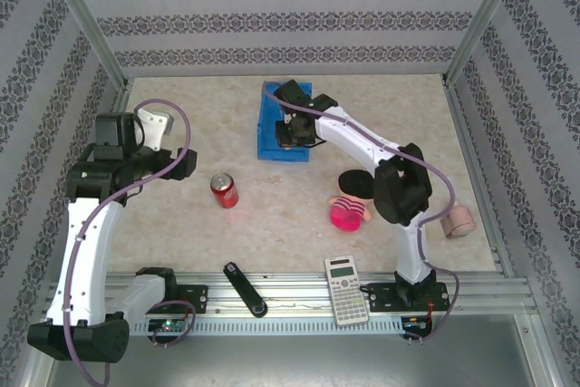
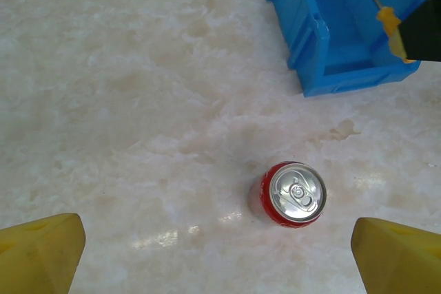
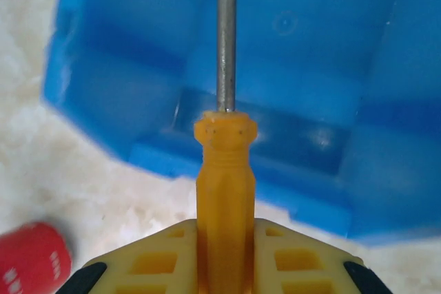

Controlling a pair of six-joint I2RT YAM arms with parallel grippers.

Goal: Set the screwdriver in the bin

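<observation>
At the left of the marbled beige tabletop, my left gripper hovers with its yellow pads wide apart, nothing between them. Just right of it stands a red soda can, upright, with a shiny aluminium lid. Near the front rail lies a black bar-shaped object.

At centre, the bin is bright blue moulded plastic, rectangular, open-topped, with tall smooth walls. My right gripper is clamped on the screwdriver. Its ribbed orange-yellow handle is pinched between waffle-patterned yellow pads, and its thin grey metal shaft reaches out over the bin's open interior. I cannot tell whether the tip touches the floor.

Further right are a grey calculator, a glossy pink object and a pale pink roll.
</observation>
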